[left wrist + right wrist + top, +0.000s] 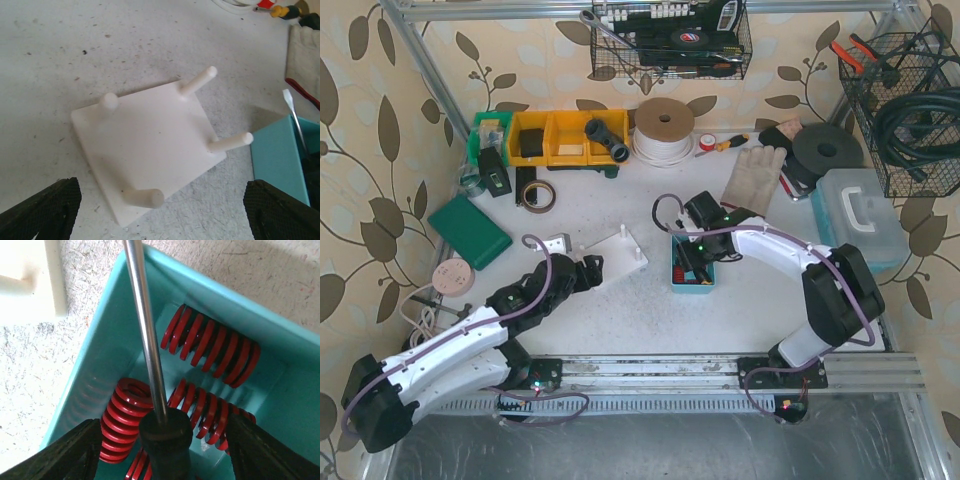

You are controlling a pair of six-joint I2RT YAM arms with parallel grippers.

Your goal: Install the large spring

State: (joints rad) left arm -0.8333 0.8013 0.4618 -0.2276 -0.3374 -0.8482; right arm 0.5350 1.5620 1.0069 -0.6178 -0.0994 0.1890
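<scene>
I hold the right gripper point(696, 256) wide over the centre teal bin point(692, 287) to pick a spring point(210, 347), left gripper point(590, 268) wide by the pegboard point(150, 150).

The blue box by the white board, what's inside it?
Red springs, at least three, and a screwdriver with a black handle. That handle and the right pincer's fingers cover part of the blue box, so more could hide there.

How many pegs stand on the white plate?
4, one near each corner of the white plate: far-left peg, far-right peg, near-right peg, near-left peg. None looks hidden.
</scene>
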